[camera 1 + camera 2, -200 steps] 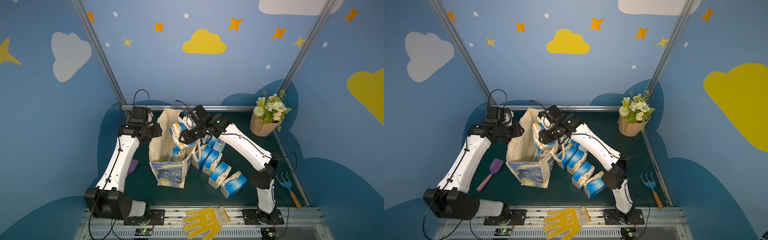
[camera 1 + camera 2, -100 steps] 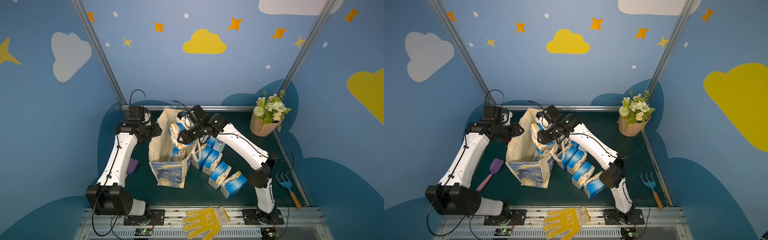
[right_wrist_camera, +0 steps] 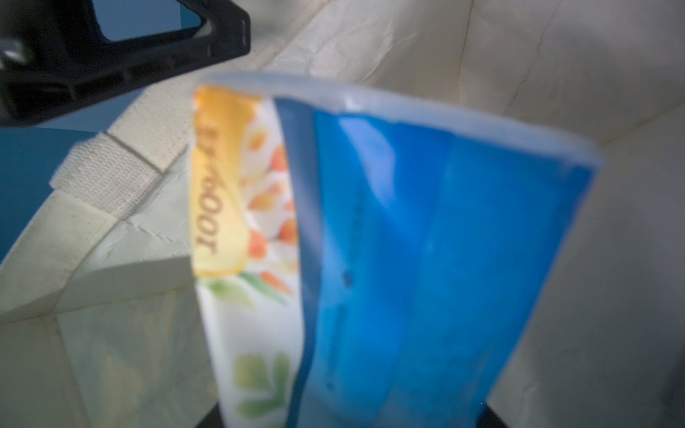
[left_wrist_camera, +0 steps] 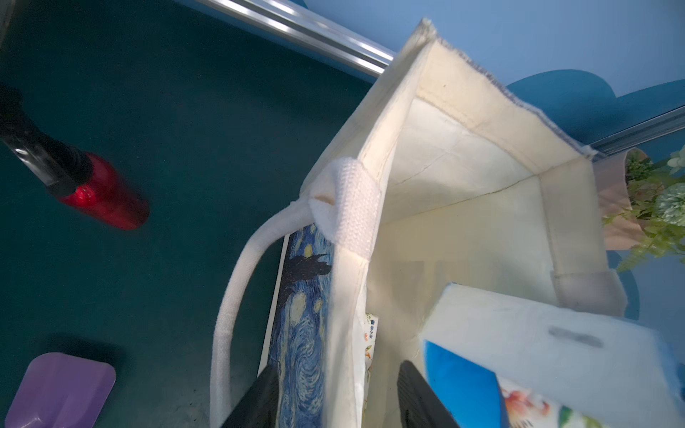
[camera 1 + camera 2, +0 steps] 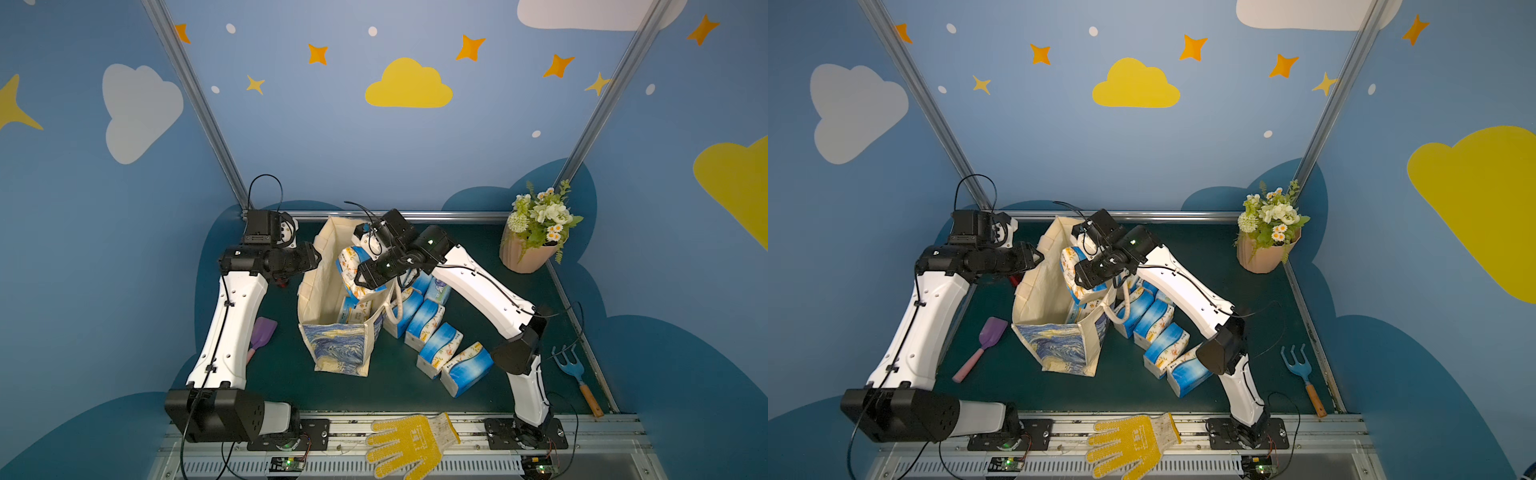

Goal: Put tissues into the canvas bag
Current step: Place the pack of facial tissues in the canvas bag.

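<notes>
Nearest, on the surface, a row of tissue packs beside the canvas bag. Beyond, reaches the right arm across them, right pincer clamping a held pack, orange band reading "100", in the bag's mouth; straddles the rim with the open left pincer, forearm level.

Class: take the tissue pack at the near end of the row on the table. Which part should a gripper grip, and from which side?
Probably from above, jaws across the short width of the nearest pack at mid-length: its near long side is free, while its far side rests against the next pack, so the far finger must slip between them.
</notes>
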`<state>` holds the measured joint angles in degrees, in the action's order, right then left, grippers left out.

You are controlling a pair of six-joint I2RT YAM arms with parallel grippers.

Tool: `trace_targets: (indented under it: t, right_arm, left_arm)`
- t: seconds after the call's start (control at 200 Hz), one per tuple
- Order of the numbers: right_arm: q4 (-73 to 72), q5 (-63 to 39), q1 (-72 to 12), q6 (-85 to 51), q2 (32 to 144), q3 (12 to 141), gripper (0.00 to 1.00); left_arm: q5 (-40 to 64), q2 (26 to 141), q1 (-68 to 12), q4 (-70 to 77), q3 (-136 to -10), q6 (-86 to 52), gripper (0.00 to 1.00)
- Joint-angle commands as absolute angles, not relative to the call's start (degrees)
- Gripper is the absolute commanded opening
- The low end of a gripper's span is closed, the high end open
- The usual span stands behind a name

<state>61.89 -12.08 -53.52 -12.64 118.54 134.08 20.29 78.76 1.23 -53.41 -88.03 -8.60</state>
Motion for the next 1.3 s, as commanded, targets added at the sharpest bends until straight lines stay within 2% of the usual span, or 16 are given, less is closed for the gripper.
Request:
trace_targets:
  t: [0.0,0.185,0.32,0.461,0.481,0.526,0.556,0.681,0.711,0.781,0.841,0.906,0.956,1.222,1.297]
  right_arm:
    - [62.9,-12.2,-54.1,-11.6,118.8,136.2,0.52]
    - [63.0,-11.9,-54.4,-11.5,118.7,136.1,0.53]
    - [63.3,-11.4,-54.5,-11.2,118.5,136.1,0.53]
    - [62.6,-11.4,-54.4,-10.9,118.2,136.0,0.58]
    - [62.5,-11.6,-54.4,-10.9,118.1,136.0,0.59]
    - [62.4,-11.9,-54.5,-10.9,118.3,135.9,0.59]
    - [62.5,-12.2,-54.5,-11.0,118.4,136.0,0.6]
    - [62.9,-13.3,-54.6,-11.5,119.0,136.0,0.64]
    - [63.2,-13.7,-54.9,-11.6,119.2,136.0,0.64]
    - [64.7,-14.0,-55.6,-11.2,119.9,136.4,0.69]
    - [66.8,-13.5,-56.1,-10.3,120.9,137.5,0.75]
    - [68.5,-12.9,-56.6,-9.7,121.7,138.5,0.76]
    - [69.0,-12.5,-56.8,-9.6,122.0,138.7,0.76]
    - [66.5,-12.1,-56.8,-8.9,119.6,138.5,0.76]
    - [66.1,-11.2,-56.6,-8.1,117.9,138.4,0.77]
  left_arm:
    - [22.1,79.9,1.4,-56.7,-89.9,-7.0,0.04]
    - [25.7,80.4,1.5,-56.5,-89.5,-5.3,0.04]
    - [24.8,78.0,1.7,-53.5,-89.8,-5.4,0.04]
    - [22.3,73.8,2.4,-47.5,-89.3,-7.8,0.04]
    - [22.1,73.3,2.6,-47.1,-89.3,-8.1,0.07]
    - [21.5,72.4,3.0,-46.1,-89.3,-8.8,0.23]
    - [20.8,71.9,3.1,-45.4,-89.1,-9.4,0.29]
    - [20.9,70.8,3.3,-44.2,-88.6,-9.7,0.31]
    - [20.9,70.7,3.4,-44.0,-88.6,-10.1,0.29]
    - [21.6,71.0,3.7,-43.6,-88.6,-10.9,0.14]
    - [22.3,71.5,4.2,-43.5,-88.8,-11.8,0.14]
    - [23.8,72.1,4.8,-43.3,-88.9,-12.9,0.14]
    - [25.7,72.5,5.3,-43.0,-88.8,-13.4,0.04]
    - [30.4,73.7,5.9,-41.0,-87.9,-14.7,0.04]
    - [35.8,74.0,8.5,-37.4,-87.2,-19.2,0.04]
